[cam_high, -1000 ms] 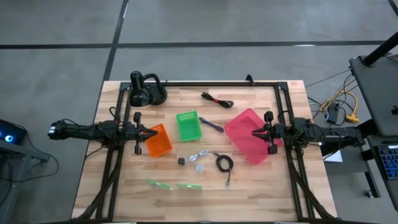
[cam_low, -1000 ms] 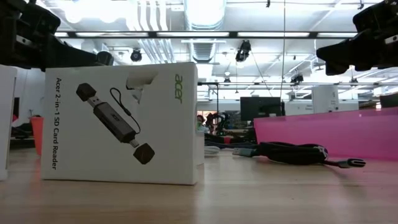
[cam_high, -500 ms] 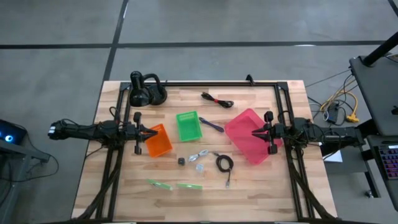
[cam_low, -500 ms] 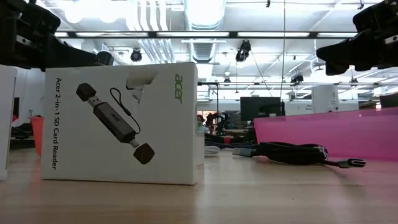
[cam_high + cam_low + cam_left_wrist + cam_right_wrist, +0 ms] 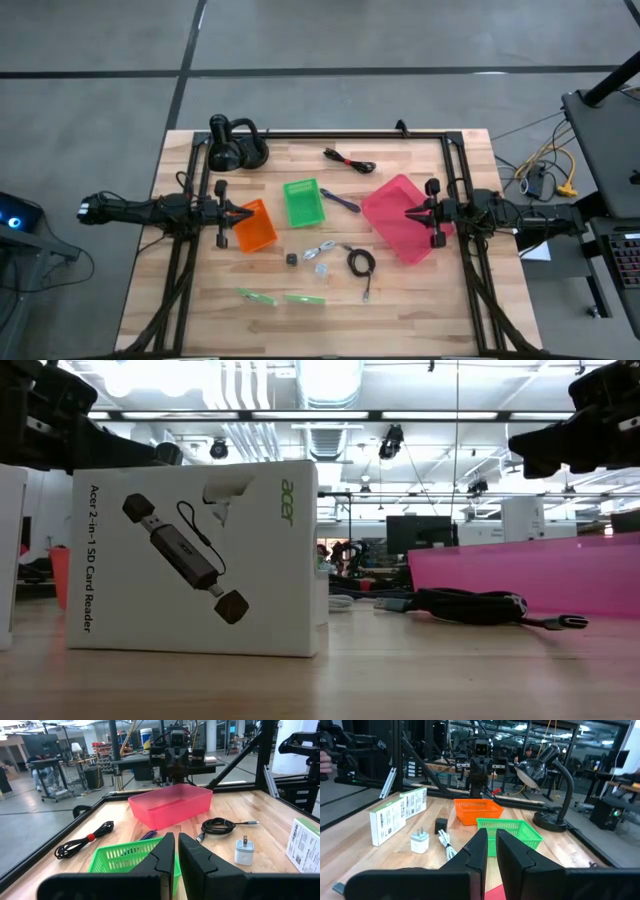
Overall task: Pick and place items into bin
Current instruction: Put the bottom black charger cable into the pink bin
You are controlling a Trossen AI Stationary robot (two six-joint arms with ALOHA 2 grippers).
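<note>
My left gripper hovers shut above the orange bin. My right gripper hovers shut above the pink bin. Both touch nothing. A green bin sits between them. Lying loose on the table are a black bundled cable near the far edge, a purple bundled cable, a tiny black cube, a white plug and pale cable, and a coiled black cable. Two thin green strips near the near edge appear in the right wrist view as small upright white boxes.
A black desk lamp stands at the far left corner. A black frame runs along the far edge and both sides. In the low view a white card-reader box fills the foreground. There is bare wood near the near edge, right of the strips.
</note>
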